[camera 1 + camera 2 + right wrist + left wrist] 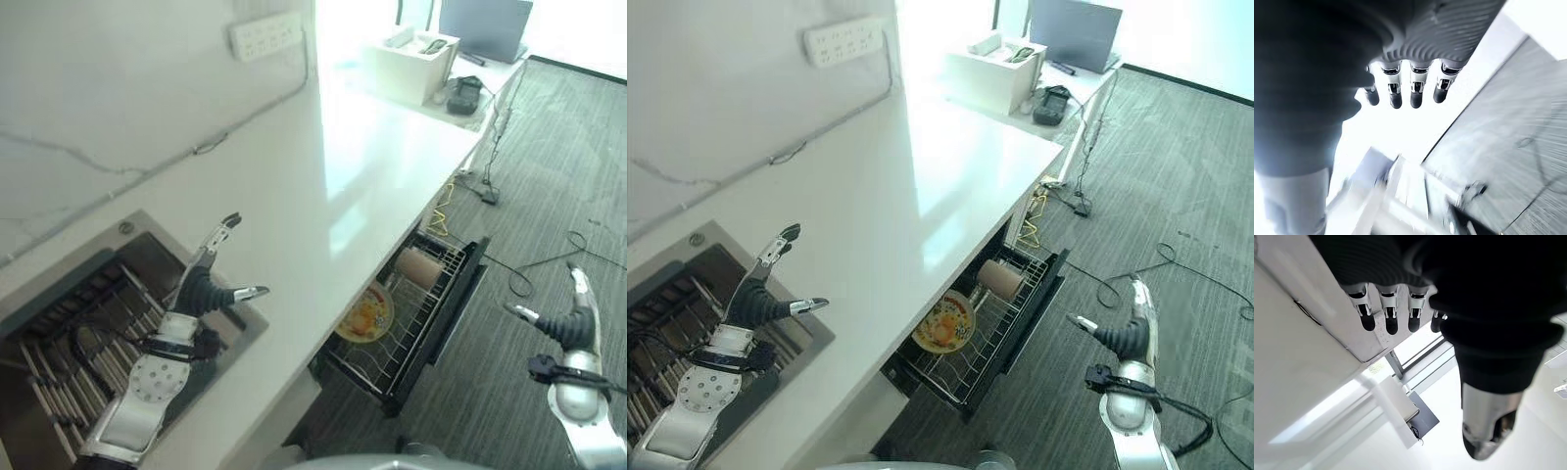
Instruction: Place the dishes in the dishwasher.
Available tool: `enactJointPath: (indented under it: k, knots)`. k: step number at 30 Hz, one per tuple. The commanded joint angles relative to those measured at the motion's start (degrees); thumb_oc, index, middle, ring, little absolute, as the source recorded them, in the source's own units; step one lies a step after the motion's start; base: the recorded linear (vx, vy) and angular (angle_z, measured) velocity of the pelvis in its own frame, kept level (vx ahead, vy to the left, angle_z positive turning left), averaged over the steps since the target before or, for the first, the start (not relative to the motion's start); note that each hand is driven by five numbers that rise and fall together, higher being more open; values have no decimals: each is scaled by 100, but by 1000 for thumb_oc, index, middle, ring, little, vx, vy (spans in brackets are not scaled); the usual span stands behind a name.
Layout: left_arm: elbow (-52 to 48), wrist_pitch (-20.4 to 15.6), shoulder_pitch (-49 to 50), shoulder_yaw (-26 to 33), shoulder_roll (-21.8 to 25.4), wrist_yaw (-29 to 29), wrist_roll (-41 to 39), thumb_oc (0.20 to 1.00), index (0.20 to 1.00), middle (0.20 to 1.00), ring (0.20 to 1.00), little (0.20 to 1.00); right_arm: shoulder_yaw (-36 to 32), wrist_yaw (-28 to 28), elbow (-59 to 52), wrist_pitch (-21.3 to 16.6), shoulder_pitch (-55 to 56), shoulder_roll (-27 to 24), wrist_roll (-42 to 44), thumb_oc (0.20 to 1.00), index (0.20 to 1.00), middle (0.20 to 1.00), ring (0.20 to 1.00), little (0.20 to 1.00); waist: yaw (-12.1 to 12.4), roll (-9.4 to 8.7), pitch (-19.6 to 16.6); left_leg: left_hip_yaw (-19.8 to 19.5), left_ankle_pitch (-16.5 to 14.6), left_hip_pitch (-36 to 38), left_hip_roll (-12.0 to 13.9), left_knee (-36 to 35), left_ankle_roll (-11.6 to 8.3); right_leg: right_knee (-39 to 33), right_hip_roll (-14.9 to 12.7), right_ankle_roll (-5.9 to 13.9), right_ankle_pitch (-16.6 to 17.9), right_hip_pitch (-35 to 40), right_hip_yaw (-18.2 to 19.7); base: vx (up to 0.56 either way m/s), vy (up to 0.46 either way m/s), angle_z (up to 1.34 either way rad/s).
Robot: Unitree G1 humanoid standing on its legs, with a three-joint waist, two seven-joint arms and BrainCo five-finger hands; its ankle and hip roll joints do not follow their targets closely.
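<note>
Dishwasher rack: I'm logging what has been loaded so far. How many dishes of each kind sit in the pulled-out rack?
Yellow-orange patterned plate: 1
Beige cup lying on its side: 1
Total: 2 dishes in the dishwasher rack.
Both hands hold nothing: left hand over the sink, right hand over the floor.

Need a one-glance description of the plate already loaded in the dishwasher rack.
Under the white counter, the dishwasher's wire rack is pulled out over the floor. The plate leans at the rack's counter side: round, yellow with an orange pattern, unlike the plain beige cup lying nearby.
</note>
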Motion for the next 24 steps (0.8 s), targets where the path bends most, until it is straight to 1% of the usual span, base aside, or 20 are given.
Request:
enactJointPath:
  k: [1, 2, 3, 4, 6, 8, 11, 13, 15, 16, 17, 18, 19, 20, 21, 22, 23, 24]
  knots:
    - [-46, -533, -421, 44, 262, 203, 109, 1000, 1000, 1000, 1000, 1000, -132, -560, 341, -1118, -608, -139, 1407, 1000, 1000, 1000, 1000, 1000, -50, -89, 190, -26, -163, -54, 349, 39, -76, -74, -2, 90, 275, -217, 65, 35, 30, -24]
    - [-14, -526, -453, 24, 244, 205, 117, 1000, 1000, 1000, 1000, 1000, -210, -572, 549, -1228, -626, 1, 1838, 1000, 1000, 1000, 1000, 1000, -56, -73, 160, -18, -166, 6, 349, 7, -77, -95, -10, 89, 278, -166, 39, 39, 15, -15]
    - [119, -561, -563, -59, 233, 210, 97, 1000, 1000, 1000, 1000, 1000, -336, -531, 1047, -1374, -700, 211, 2370, 1000, 1000, 1000, 1000, 1000, -49, -42, 102, -14, -171, 123, 344, -70, -85, -154, -27, 104, 307, -67, -18, 36, 0, -2]
    - [151, -559, -605, -85, 232, 202, 89, 1000, 1000, 1000, 1000, 1000, -367, -480, 1155, -1417, -721, 256, 2529, 1000, 1000, 1000, 1000, 1000, -44, -33, 90, -20, -171, 154, 342, -94, -90, -174, -32, 104, 311, -36, -32, 48, -16, 5]
    - [336, -543, -850, -297, 210, 159, 96, 1000, 1000, 1000, 1000, 1000, -444, -323, 1906, -1555, -874, 497, 3445, 1000, 1000, 1000, 1000, 1000, 17, 14, 15, -58, -126, 313, 330, -289, -131, -297, -49, 127, 364, 121, -150, 45, -25, 8]
    - [381, -517, -955, -386, 184, 74, 104, 1000, 1000, 1000, 1000, 1000, -430, -142, 2341, -1628, -947, 634, 3818, 1000, 1000, 1000, 1000, 1000, 89, 41, -26, -130, -117, 367, 319, -364, -155, -334, -64, 138, 386, 194, -255, 37, -28, 20]
    - [400, -487, -1063, -447, 121, 15, 162, 1000, 1000, 1000, 1000, 1000, -292, 73, 2769, -1541, -1056, 849, 4341, 1000, 1000, 1000, 1000, 1000, 185, 71, -122, -185, -135, 388, 311, -377, -159, -303, -97, 140, 359, 233, -393, 29, -43, 18]
    - [344, -404, -1208, -426, 87, 66, 215, 1000, 1000, 1000, 1000, 1000, 3, 540, 3160, -1421, -1258, 1010, 4788, 1000, 1000, 1000, 1000, 1000, 311, 121, -144, -179, -193, 423, 291, -269, -114, -113, -110, 70, 225, 262, -546, -4, -40, 20]
    - [322, -347, -1318, -367, 85, 159, 303, 1000, 1000, 1000, 1000, 1000, 289, 850, 3457, -1442, -1461, 1098, 5020, 1000, 1000, 1000, 1000, 1000, 396, 162, -85, -272, -369, 306, 271, 217, -38, 319, -85, -57, 5, 185, -597, 8, -45, 25]
    - [279, -297, -1365, -319, 106, 177, 366, 1000, 1000, 1000, 1000, 1000, 393, 1186, 3662, -1479, -1543, 1132, 5154, 1000, 1000, 1000, 1000, 1000, 465, 188, -20, -350, -510, 161, 289, 663, -4, 666, -72, -182, -191, 100, -662, 21, -58, 21]
    - [219, -249, -1376, -290, 124, 191, 429, 1000, 1000, 1000, 1000, 1000, 431, 1492, 3813, -1466, -1617, 1133, 5442, 1000, 1000, 1000, 1000, 1000, 499, 201, 48, -427, -649, -4, 320, 1011, 6, 953, -78, -262, -356, 15, -721, 29, -54, 26]
    - [197, -240, -1381, -275, 155, 235, 491, 1000, 1000, 1000, 1000, 1000, 419, 1798, 3968, -1389, -1646, 1156, 5764, 1000, 1000, 1000, 1000, 1000, 544, 219, 112, -482, -720, -126, 355, 1254, -3, 1180, -93, -325, -471, -43, -774, 20, -32, 38]
    - [203, -233, -1408, -252, 166, 281, 533, 1000, 1000, 1000, 1000, 1000, 349, 2290, 4323, -1245, -1685, 1166, 6190, 1000, 1000, 1000, 1000, 1000, 579, 249, 162, -534, -805, -281, 398, 1526, -31, 1426, -135, -381, -610, -115, -828, 34, 17, 46]
    - [221, -213, -1423, -233, 151, 318, 547, 1000, 1000, 1000, 1000, 1000, 255, 2537, 4648, -1051, -1708, 1183, 6576, 1000, 1000, 1000, 1000, 1000, 601, 303, 169, -553, -824, -371, 419, 1645, -59, 1569, -182, -414, -684, -158, -875, 29, 46, 43]
    - [200, -193, -1436, -216, 146, 307, 518, 1000, 1000, 1000, 1000, 1000, 174, 2783, 4913, -915, -1735, 1154, 6736, 1000, 1000, 1000, 1000, 1000, 615, 342, 164, -562, -837, -426, 421, 1721, -75, 1686, -221, -426, -748, -197, -910, 35, 64, 33]
    - [162, -162, -1432, -183, 142, 270, 483, 1000, 1000, 1000, 1000, 1000, 124, 2887, 5070, -875, -1726, 1163, 6758, 1000, 1000, 1000, 1000, 1000, 630, 373, 154, -557, -836, -450, 415, 1762, -87, 1728, -252, -435, -769, -204, -937, 56, 106, 24]
    - [29, -71, -1404, -149, 138, 181, 419, 1000, 1000, 1000, 1000, 1000, 95, 3033, 5385, -760, -1719, 1160, 6948, 1000, 1000, 1000, 1000, 1000, 660, 459, 128, -572, -845, -508, 399, 1874, -119, 1866, -326, -452, -836, -226, -968, 67, 117, 12]
    - [-12, -32, -1394, -136, 123, 147, 404, 1000, 1000, 1000, 1000, 1000, 78, 3027, 5449, -734, -1714, 1169, 6969, 1000, 1000, 1000, 1000, 1000, 659, 494, 112, -580, -856, -530, 388, 1920, -128, 1927, -354, -460, -865, -239, -972, 79, 149, 0]
